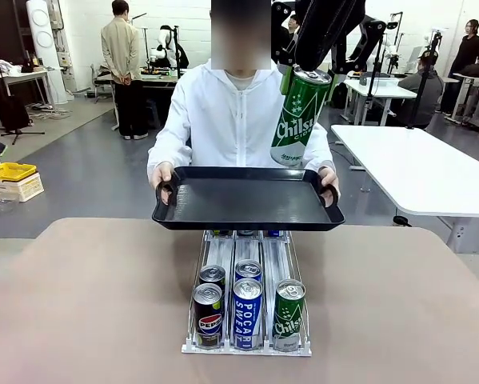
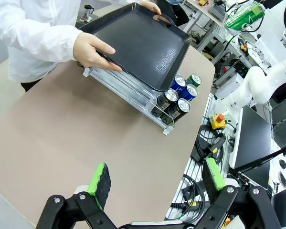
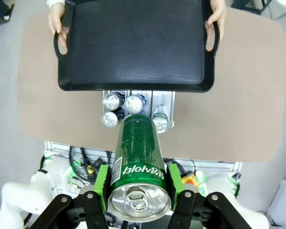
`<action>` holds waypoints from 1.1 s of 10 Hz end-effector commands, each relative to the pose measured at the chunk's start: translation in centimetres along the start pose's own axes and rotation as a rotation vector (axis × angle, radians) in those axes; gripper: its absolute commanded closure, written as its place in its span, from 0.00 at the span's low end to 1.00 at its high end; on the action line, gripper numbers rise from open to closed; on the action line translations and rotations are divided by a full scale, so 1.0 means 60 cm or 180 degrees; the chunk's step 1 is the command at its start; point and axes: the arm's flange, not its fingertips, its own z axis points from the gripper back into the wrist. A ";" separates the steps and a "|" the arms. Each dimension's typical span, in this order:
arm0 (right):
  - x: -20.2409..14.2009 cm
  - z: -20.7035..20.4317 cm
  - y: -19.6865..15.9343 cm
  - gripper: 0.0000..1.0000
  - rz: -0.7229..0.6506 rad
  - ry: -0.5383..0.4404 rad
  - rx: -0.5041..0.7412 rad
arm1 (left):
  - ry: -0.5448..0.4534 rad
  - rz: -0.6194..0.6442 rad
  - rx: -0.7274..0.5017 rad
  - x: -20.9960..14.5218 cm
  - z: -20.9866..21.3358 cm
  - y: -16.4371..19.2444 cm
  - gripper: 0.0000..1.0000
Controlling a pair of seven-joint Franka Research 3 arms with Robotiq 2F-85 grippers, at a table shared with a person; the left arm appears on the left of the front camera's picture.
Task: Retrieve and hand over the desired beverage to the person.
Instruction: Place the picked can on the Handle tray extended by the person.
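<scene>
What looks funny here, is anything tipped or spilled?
The green soda can hangs tilted in the air, clamped in the right gripper near the black plastic tray. Nothing looks spilled or dented.

Bright, even overhead light — shadows on the table [image 1: 95,304] are soft and faint. The black tray [image 1: 247,200] carries a dull sheen; the green can [image 3: 135,157] glints at its lid. Wrist views bow the table's edges at 3 and 9 o'clock — wide-angle distortion. Focus is crisp.

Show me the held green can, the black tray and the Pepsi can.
green can [image 1: 298,120], front view, printed side.
black tray [image 1: 247,200], front view, bare floor.
Pepsi can [image 1: 209,318], front view, label.
</scene>
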 end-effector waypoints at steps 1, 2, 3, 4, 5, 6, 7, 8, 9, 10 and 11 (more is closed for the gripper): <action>-0.007 0.003 -0.003 0.45 -0.0023 -0.0033 -0.0021 | -0.0021 0.0003 -0.0028 0.003 0.003 -0.002 0.00; -0.007 0.003 -0.003 0.45 -0.0023 -0.0033 -0.0021 | -0.0021 0.0003 -0.0028 0.003 0.003 -0.002 0.00; -0.007 0.003 -0.003 0.45 -0.0023 -0.0033 -0.0021 | -0.0021 0.0003 -0.0028 0.003 0.003 -0.002 0.00; -0.007 0.003 -0.003 0.45 -0.0023 -0.0033 -0.0021 | -0.0021 0.0003 -0.0028 0.003 0.003 -0.002 0.00; -0.007 0.003 -0.003 0.45 -0.0023 -0.0033 -0.0021 | -0.0021 0.0003 -0.0028 0.003 0.003 -0.002 0.00; -0.007 0.003 -0.003 0.45 -0.0023 -0.0033 -0.0021 | -0.0021 0.0003 -0.0028 0.003 0.003 -0.002 0.00; -0.007 0.003 -0.003 0.45 -0.0023 -0.0033 -0.0021 | -0.0021 0.0003 -0.0028 0.003 0.003 -0.002 0.00; -0.007 0.003 -0.003 0.45 -0.0023 -0.0033 -0.0021 | -0.0021 0.0003 -0.0028 0.003 0.003 -0.002 0.00; -0.007 0.003 -0.003 0.45 -0.0023 -0.0033 -0.0021 | -0.0021 0.0003 -0.0028 0.003 0.003 -0.002 0.00; -0.007 0.003 -0.003 0.45 -0.0023 -0.0033 -0.0021 | -0.0021 0.0003 -0.0028 0.003 0.003 -0.002 0.00; 0.000 0.000 0.000 0.42 0.0000 0.0000 0.0000 | -0.0021 0.0003 -0.0028 0.003 0.003 -0.002 0.00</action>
